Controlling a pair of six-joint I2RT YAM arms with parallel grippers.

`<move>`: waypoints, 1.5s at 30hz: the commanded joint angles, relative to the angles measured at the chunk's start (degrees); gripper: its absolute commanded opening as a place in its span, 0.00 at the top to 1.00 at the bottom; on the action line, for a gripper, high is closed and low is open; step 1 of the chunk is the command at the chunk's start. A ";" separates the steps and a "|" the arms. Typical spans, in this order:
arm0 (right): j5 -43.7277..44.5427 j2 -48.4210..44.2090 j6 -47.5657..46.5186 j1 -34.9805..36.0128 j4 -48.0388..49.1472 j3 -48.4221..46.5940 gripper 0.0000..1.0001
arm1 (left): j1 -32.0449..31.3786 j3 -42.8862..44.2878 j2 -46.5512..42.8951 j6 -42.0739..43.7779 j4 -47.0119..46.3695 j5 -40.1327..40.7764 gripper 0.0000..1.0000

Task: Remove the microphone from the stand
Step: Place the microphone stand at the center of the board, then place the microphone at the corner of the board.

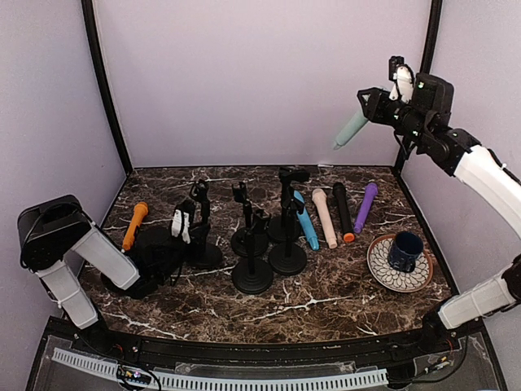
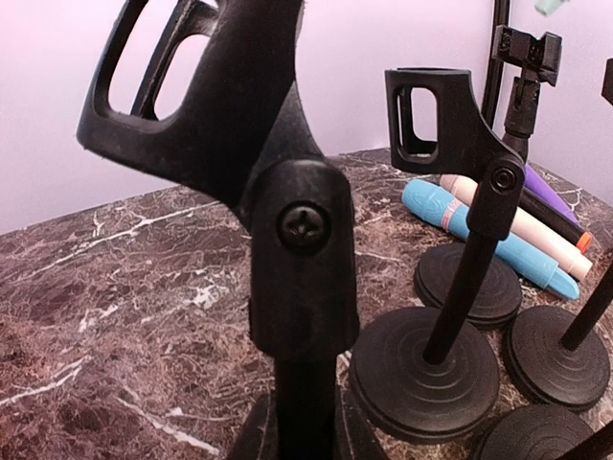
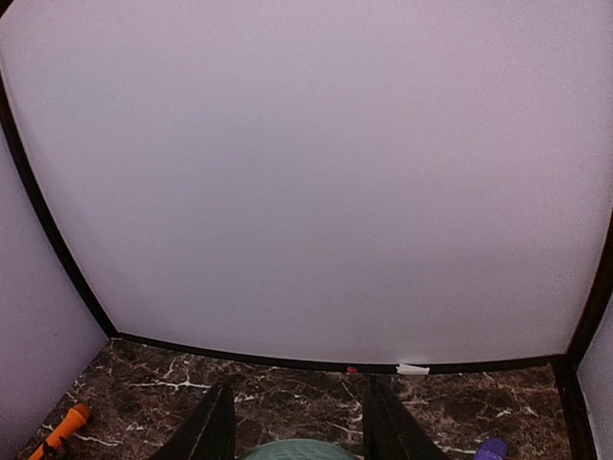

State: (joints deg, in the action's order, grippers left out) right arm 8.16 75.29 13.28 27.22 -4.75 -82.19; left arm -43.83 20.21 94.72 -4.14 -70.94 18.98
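My right gripper (image 1: 376, 104) is raised high at the back right, well above the table, and is shut on a pale green microphone (image 1: 352, 126) that points down to the left. In the right wrist view the microphone's green end (image 3: 299, 450) shows between my two dark fingers (image 3: 213, 431). My left gripper (image 1: 181, 228) is low at the left and is shut on the post of a black stand (image 1: 201, 213). In the left wrist view the post (image 2: 305, 287) fills the gap between the fingers (image 2: 244, 436), and its clip (image 2: 192, 86) is empty.
Several other empty black stands (image 1: 252, 244) stand mid-table. An orange microphone (image 1: 134, 226) lies at the left. Blue (image 1: 307, 221), cream (image 1: 325, 217), black (image 1: 343, 212) and purple (image 1: 365, 207) microphones lie at the right. A patterned plate (image 1: 383, 273) holds a dark blue mug (image 1: 404, 250).
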 commanded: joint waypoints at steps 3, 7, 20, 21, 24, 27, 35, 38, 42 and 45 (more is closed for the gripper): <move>1.74 -2.53 4.33 -4.39 -3.55 7.29 0.86 | 1.47 3.18 8.37 2.71 -20.54 -3.05 1.00; 1.59 -2.36 5.29 -5.25 -4.75 10.25 0.86 | 1.54 3.31 11.73 3.26 -28.19 -3.59 1.00; -0.46 0.33 8.72 -12.84 -16.06 10.06 0.88 | 1.54 0.85 9.47 4.58 -18.61 -6.82 0.73; -0.77 0.38 8.94 -13.33 -16.38 10.22 0.88 | 1.55 0.65 9.27 4.54 -18.18 -6.84 0.72; -1.51 0.45 9.54 -14.55 -16.86 10.74 0.87 | 1.49 0.06 7.90 4.41 -16.09 -7.30 0.65; -2.56 0.55 10.07 -15.81 -16.78 11.63 0.86 | 1.47 -0.73 6.56 4.41 -13.88 -7.31 0.61; -10.77 2.68 11.42 -22.60 -16.91 13.37 0.84 | 1.53 -3.81 -4.74 1.65 -3.35 -7.30 0.48; -13.14 4.24 11.22 -24.60 -17.41 13.64 0.84 | 1.49 -2.82 -11.99 0.04 12.02 -6.14 0.46; -13.75 7.15 10.45 -25.84 -18.82 13.34 0.85 | 1.93 0.36 -23.28 -1.83 32.87 -5.78 0.43; -14.13 9.27 10.21 -26.64 -19.09 13.49 0.85 | 2.81 3.35 -30.43 -3.34 48.52 -7.20 0.43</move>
State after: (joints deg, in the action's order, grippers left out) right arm -3.68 82.74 23.68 1.32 -24.23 -68.95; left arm -42.06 19.70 71.33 -4.71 -47.59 12.82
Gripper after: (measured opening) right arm 0.437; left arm 0.568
